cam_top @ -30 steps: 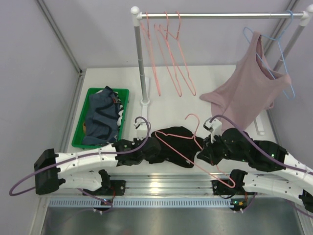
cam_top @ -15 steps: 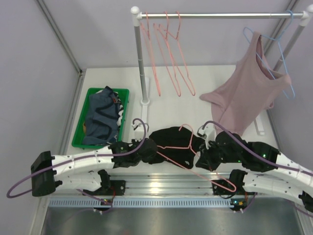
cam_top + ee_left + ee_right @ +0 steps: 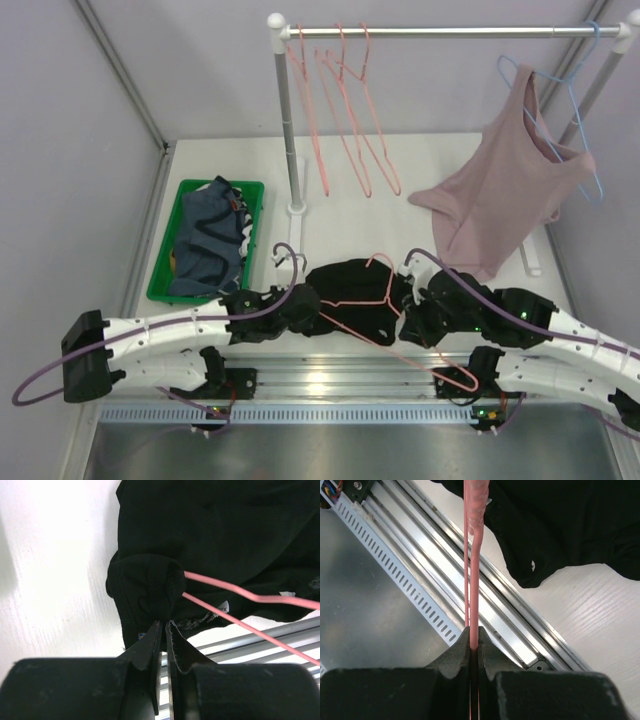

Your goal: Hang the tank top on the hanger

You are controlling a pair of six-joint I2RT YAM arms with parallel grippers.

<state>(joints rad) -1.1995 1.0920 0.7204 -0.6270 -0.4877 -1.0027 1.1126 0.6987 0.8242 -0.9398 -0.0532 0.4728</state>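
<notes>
Left end effector (image 3: 164,630) clamped on bunched edge of tank top (image 3: 225,530); hanger (image 3: 220,587) wire enters fabric just beyond fingertips. Right end effector (image 3: 474,645) clamped on hanger wire; tank top ahead, lying on surface (image 3: 600,630).

tank top (image 3: 345,282): black, small white/grey marks. hanger (image 3: 475,570): salmon pink. Three spare hangers (image 3: 347,130): same salmon pink, on silver rail (image 3: 450,31). Second top (image 3: 505,185): dusty pink, on light-blue hanger (image 3: 598,180). Bin (image 3: 160,265): green. Garment inside (image 3: 205,245): dark blue-grey. Desk (image 3: 350,215): white.
</notes>
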